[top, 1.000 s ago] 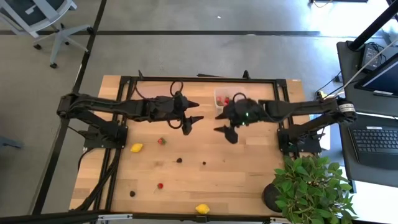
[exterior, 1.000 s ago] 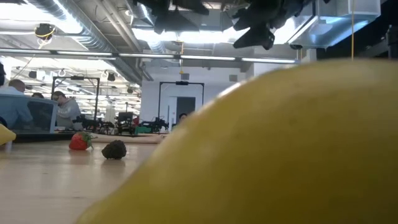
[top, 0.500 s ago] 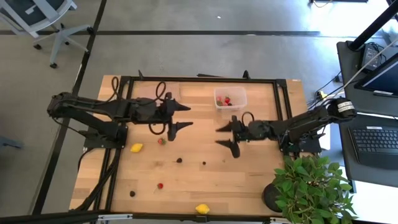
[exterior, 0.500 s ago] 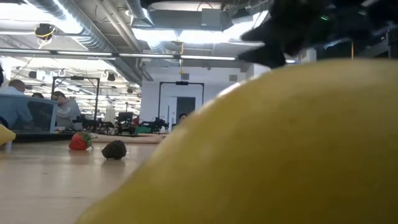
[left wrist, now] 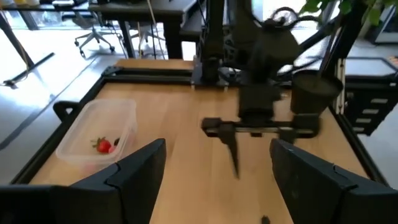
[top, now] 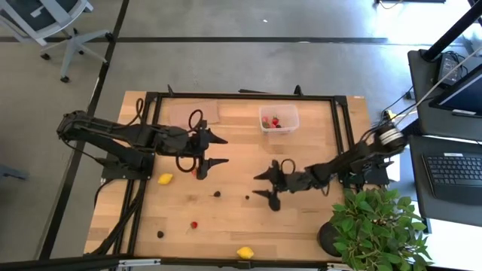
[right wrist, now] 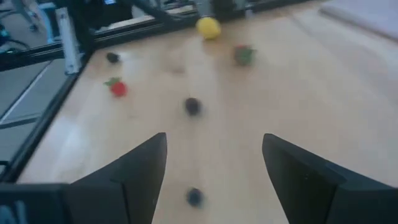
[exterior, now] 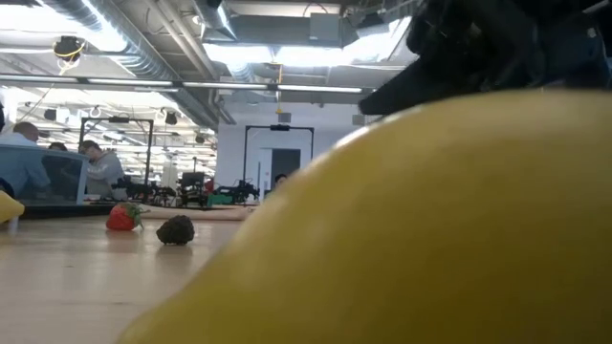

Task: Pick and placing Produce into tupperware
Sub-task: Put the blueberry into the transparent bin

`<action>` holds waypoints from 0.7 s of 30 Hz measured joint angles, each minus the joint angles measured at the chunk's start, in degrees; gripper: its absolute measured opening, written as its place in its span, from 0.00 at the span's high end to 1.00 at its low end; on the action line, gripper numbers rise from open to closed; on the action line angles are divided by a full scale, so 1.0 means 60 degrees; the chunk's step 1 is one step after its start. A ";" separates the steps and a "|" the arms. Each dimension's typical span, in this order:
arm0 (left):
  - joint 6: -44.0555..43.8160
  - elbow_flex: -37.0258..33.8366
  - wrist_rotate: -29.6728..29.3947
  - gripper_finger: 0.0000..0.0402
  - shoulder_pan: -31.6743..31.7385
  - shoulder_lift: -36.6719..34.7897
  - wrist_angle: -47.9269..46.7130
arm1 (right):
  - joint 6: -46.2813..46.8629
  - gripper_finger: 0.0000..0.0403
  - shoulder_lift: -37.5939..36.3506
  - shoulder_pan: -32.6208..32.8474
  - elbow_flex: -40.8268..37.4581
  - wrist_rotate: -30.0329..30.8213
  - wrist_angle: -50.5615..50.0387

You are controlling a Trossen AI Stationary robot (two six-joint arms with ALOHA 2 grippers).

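The clear tupperware [top: 279,119] stands near the table's far edge with red strawberry pieces inside; the left wrist view shows the tub [left wrist: 99,132] too. Produce lies scattered on the wood: a lemon [top: 165,179], a strawberry [top: 194,172], two dark berries [top: 217,193] [top: 247,198], another strawberry [top: 193,224], a berry [top: 160,234] and a lemon [top: 245,253] at the near edge. My left gripper [top: 217,150] hangs open just right of the strawberry. My right gripper [top: 263,185] is open, right of the berry [right wrist: 194,196].
A flat brown sheet [top: 192,111] lies at the far edge, left of the tub. A green potted plant [top: 376,222] stands at the near right corner. In the low view the near-edge lemon [exterior: 430,220] fills most of the picture. Black frame rails border the table.
My right gripper has swung away from the tub toward the near edge and slightly left, coming down close to the dark berries, still open. My left gripper has drawn back toward the table's left and a little nearer, above the strawberry, also still open. No produce has moved.
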 joint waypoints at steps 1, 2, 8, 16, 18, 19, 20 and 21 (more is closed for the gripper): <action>0.0000 0.0000 -0.0001 0.30 -0.0019 0.0000 -0.0097 | 0.0000 0.34 0.0340 0.0071 0.0216 -0.0018 0.0097; 0.0000 0.0000 -0.0003 0.31 -0.0040 0.0000 -0.0177 | 0.0008 0.34 0.0704 0.0131 0.0443 -0.0017 0.0118; 0.0000 0.0000 -0.0001 0.31 -0.0233 0.0000 -0.0497 | 0.0673 0.34 0.2650 0.0413 0.1579 0.0365 0.0143; -0.0018 0.0000 0.0003 0.31 -0.0405 0.0004 -0.0732 | 0.1549 0.34 0.3817 0.0919 0.1770 0.1426 0.0201; -0.0047 0.0000 -0.0001 0.31 -0.0401 0.0004 -0.0726 | 0.1483 0.34 0.3950 0.1016 0.1806 0.1754 0.0238; -0.0051 0.0000 -0.0001 0.31 -0.0401 0.0004 -0.0723 | 0.1425 0.34 0.4025 0.1046 0.1830 0.1846 0.0274; -0.0055 0.0000 -0.0001 0.31 -0.0401 0.0004 -0.0727 | 0.1331 0.34 0.4093 0.1066 0.1860 0.1924 0.0285; -0.0058 0.0000 -0.0001 0.31 -0.0405 0.0004 -0.0723 | 0.1201 0.34 0.4163 0.1074 0.1902 0.1978 0.0292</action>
